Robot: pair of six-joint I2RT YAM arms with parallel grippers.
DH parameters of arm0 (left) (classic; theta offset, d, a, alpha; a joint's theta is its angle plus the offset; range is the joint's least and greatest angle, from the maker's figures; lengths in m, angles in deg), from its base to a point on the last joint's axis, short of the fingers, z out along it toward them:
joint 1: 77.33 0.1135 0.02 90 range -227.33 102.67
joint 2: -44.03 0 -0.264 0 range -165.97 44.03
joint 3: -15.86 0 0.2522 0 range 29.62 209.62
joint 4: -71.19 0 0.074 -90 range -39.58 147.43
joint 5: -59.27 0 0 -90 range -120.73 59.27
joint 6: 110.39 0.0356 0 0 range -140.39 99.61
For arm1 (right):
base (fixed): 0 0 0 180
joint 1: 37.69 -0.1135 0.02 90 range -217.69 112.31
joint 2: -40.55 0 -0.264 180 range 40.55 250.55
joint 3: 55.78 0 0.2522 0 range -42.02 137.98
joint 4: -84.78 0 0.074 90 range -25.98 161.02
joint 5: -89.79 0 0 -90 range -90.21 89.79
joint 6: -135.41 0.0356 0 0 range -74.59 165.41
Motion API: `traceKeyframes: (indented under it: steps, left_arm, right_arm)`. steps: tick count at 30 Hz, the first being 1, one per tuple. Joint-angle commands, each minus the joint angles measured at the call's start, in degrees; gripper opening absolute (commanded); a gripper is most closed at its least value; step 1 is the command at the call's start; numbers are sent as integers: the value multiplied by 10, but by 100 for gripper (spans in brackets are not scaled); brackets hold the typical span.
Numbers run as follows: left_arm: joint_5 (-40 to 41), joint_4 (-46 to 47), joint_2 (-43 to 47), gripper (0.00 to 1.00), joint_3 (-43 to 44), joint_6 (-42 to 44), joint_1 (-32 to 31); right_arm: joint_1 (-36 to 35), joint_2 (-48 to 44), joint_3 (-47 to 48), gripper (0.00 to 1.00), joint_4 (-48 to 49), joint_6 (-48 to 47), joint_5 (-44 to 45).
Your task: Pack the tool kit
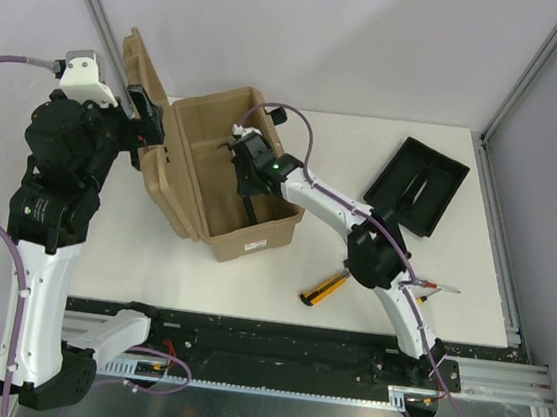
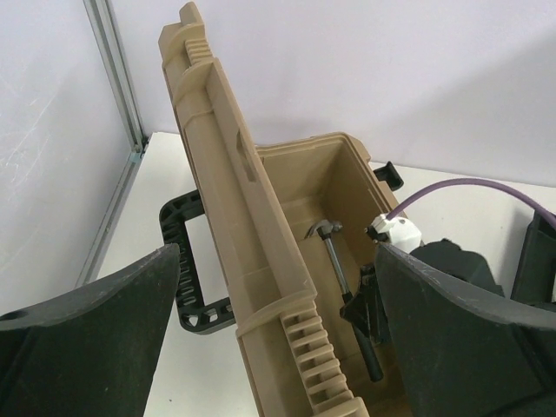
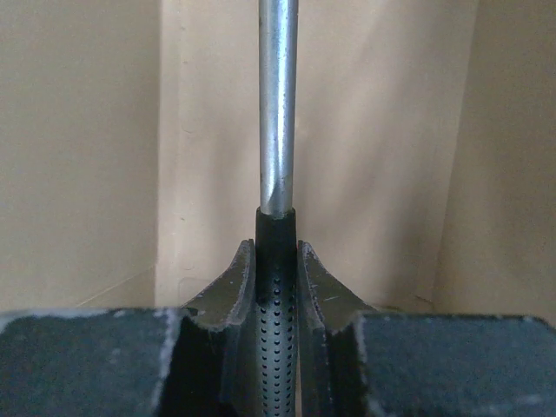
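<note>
Hammer [image 3: 277,130] clamped in right gripper [image 3: 276,261], down inside open tan toolbox [image 1: 255,238], not yet let go. Left gripper [image 2: 276,261] straddles lid [image 2: 224,174], jaws spread. Left to pack: utility knife [image 1: 325,289], black tray [image 1: 417,184]. Maybe 1/3 done.

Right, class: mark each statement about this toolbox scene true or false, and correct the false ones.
1. The right gripper is shut on the hammer. True.
2. The hammer lies outside the toolbox. False: it is inside it.
3. The toolbox lid is closed. False: it stands open.
4. The utility knife lies on the table. True.
5. The black tray sits in the toolbox. False: it is on the table, beside it.
</note>
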Motion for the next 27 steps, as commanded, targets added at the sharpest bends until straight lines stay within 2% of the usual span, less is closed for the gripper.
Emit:
traceKeyframes:
  steps: [1,8,13,18,22,27]
  left_arm:
    - [-9,16,5,97,4,-12,-3]
    - [-3,15,10,98,-5,-12,-3]
    - [-3,16,11,98,-8,-12,-2]
    - [-1,16,13,98,-9,-12,-3]
    - [1,16,14,98,-10,-12,-2]
    - [1,16,16,98,-9,-12,-3]
  right_arm:
    - [-5,11,48,0,-7,18,59]
    - [-8,65,86,3,-60,21,100]
    - [-8,78,87,23,-65,23,110]
    - [-7,79,90,37,-62,21,113]
    - [-8,56,83,54,-45,6,114]
    - [-8,-6,69,65,-21,-11,102]
